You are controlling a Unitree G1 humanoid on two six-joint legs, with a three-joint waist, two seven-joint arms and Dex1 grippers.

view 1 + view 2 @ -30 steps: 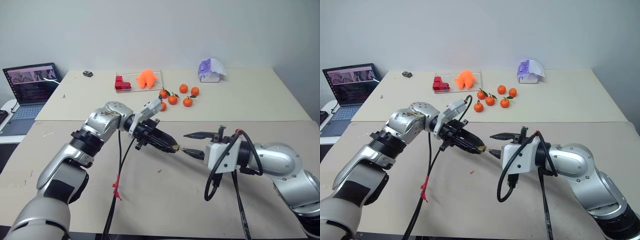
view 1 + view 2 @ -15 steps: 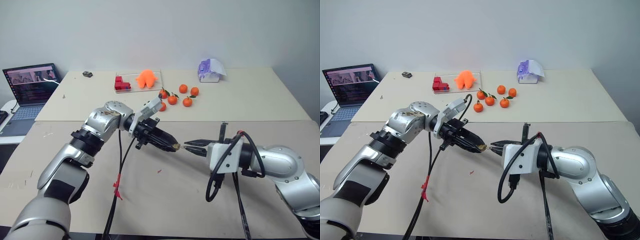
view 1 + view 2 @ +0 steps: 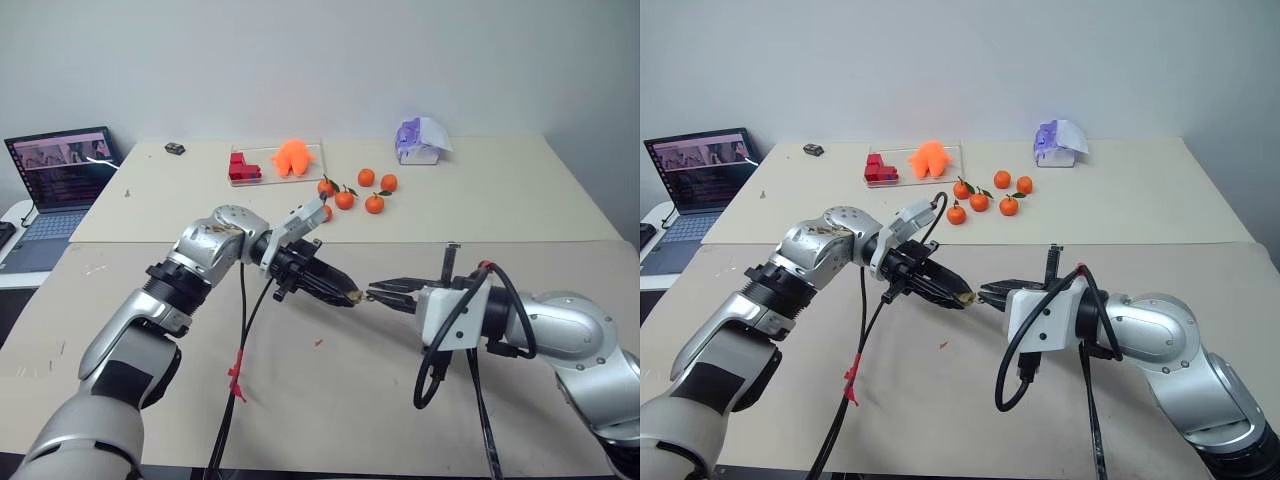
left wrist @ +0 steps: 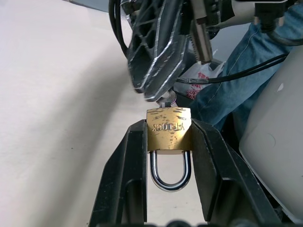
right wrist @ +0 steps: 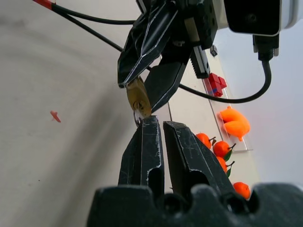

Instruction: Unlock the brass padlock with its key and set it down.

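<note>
We've got the brass padlock (image 4: 168,131) clamped between the fingers of our left gripper (image 3: 345,295), held up above the table (image 3: 330,400) with its silvery shackle (image 4: 170,171) pointing back into the gripper. Our right gripper (image 3: 988,294) is nearly closed right at the keyhole end of the lock, with the small silvery key (image 5: 138,115) there beside one fingertip. The tangerines (image 3: 346,198) sit well behind, farther back on the table.
</note>
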